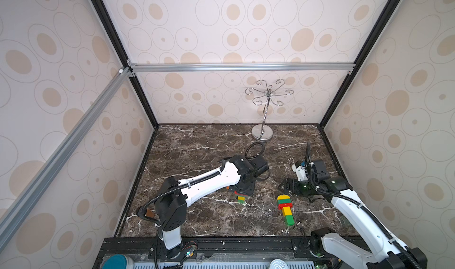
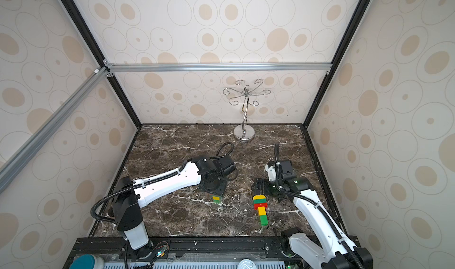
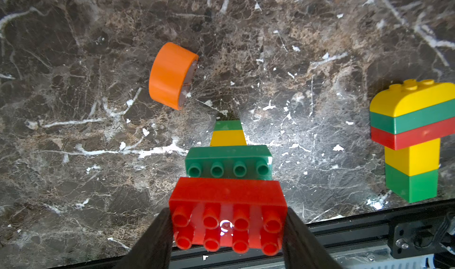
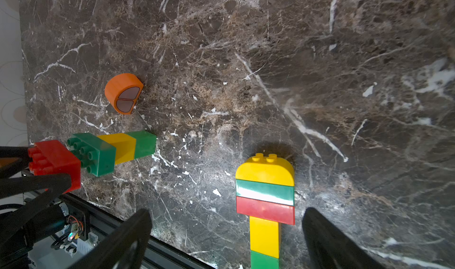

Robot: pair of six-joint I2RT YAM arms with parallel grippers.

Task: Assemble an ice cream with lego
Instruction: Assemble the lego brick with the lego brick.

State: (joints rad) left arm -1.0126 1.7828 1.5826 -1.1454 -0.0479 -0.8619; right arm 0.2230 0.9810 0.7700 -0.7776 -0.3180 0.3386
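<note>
Left gripper (image 3: 227, 228) we found clamped on the red brick (image 3: 227, 196), holding it right at the green oblong end of a short stack (image 3: 229, 154) of green, yellow and green lying on the marble table (image 1: 197, 144); whether brick and stack touched we could not tell. That short stack lay to the left of the tall stack (image 1: 285, 207), apart from it, and the orange dome (image 3: 172, 75) lay on its side further still from it. Our right gripper (image 4: 225, 212) stood wide and empty near the tall stack's yellow domed end
</note>
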